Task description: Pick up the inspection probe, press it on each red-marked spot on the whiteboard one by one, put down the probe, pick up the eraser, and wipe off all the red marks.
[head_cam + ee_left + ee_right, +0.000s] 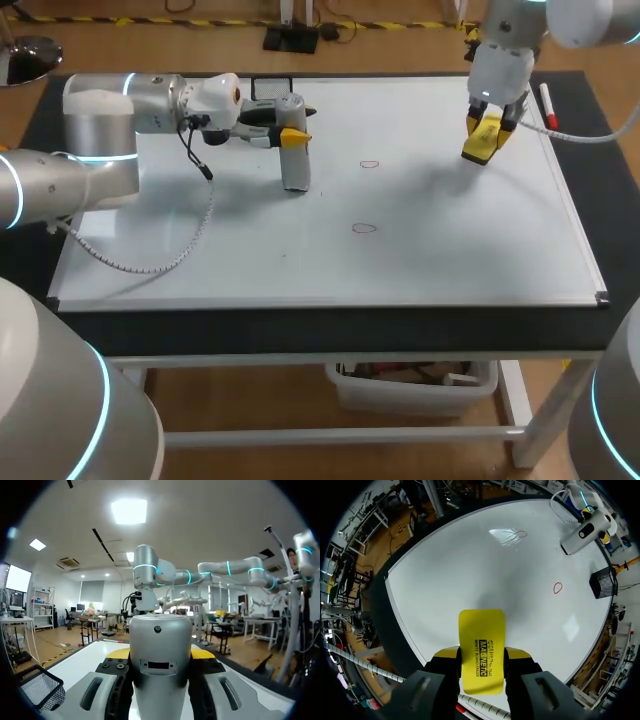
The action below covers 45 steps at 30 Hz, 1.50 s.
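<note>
Head view | left gripper (293,128) clamped on upright inspection probe (295,165), left of far red mark (369,164) and near red mark (364,228) | right gripper (490,125) clamped on yellow eraser (482,142), over whiteboard (450,260) far-right part

Glossy whiteboard (450,250), smooth satin grey probe (294,165), yellow plastic eraser (481,650), black wire-mesh basket (40,687)

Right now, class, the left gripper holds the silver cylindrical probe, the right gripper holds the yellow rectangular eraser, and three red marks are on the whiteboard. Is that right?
No: the head view shows two red marks, not three, on the whiteboard. The left gripper does hold the silver cylindrical probe and the right gripper the yellow rectangular eraser.
</note>
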{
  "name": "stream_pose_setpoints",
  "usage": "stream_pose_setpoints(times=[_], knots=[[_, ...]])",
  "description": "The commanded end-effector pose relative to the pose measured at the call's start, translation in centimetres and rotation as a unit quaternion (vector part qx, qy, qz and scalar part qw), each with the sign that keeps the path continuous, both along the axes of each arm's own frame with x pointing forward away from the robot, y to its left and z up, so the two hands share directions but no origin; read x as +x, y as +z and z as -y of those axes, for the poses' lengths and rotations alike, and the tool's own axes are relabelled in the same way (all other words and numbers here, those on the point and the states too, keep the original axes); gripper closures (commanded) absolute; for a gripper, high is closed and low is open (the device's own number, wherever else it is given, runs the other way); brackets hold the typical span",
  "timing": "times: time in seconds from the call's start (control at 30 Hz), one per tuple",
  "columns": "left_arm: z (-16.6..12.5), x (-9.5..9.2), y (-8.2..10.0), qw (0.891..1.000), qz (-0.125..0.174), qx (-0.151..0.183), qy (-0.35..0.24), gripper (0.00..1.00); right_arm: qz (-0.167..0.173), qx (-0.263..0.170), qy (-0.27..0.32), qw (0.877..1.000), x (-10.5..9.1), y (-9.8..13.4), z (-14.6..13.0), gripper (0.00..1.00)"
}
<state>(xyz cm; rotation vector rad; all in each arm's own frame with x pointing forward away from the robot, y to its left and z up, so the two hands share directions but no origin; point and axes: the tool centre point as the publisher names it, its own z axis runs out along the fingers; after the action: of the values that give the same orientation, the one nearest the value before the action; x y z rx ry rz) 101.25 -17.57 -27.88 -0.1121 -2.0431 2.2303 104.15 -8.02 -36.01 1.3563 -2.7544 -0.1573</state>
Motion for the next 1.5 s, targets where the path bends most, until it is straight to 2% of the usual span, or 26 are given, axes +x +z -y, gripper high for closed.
stream_pose_setpoints(times=[0.03,0.17,0.47,0.73,1.17,1.5], knots=[[0.1,0.1,-0.1,1.0,0.0,0.001,-0.001,1.0,0.0,-0.001,0.001,1.0,0.0,0.1,0.1,1.0],[0.1,0.0,0.1,1.0,0.001,0.001,0.0,1.0,0.0,-0.001,0.001,1.0,0.0,0.1,0.1,1.0],[-1.3,0.1,2.6,1.0,0.02,-0.005,0.013,1.0,0.0,-0.001,0.001,1.0,0.0,0.1,0.1,1.0],[-5.2,0.9,3.7,0.998,0.03,-0.002,0.057,1.0,0.0,-0.001,0.001,1.0,0.0,0.1,0.1,1.0],[-12.8,2.2,3.9,0.99,0.027,-0.001,0.141,1.0,0.0,-0.001,0.001,1.0,0.0,0.1,0.1,1.0],[-16.8,2.5,3.6,0.983,0.025,0.006,0.183,1.0,0.0,-0.001,0.001,1.0,0.0,0.1,0.1,1.0]])
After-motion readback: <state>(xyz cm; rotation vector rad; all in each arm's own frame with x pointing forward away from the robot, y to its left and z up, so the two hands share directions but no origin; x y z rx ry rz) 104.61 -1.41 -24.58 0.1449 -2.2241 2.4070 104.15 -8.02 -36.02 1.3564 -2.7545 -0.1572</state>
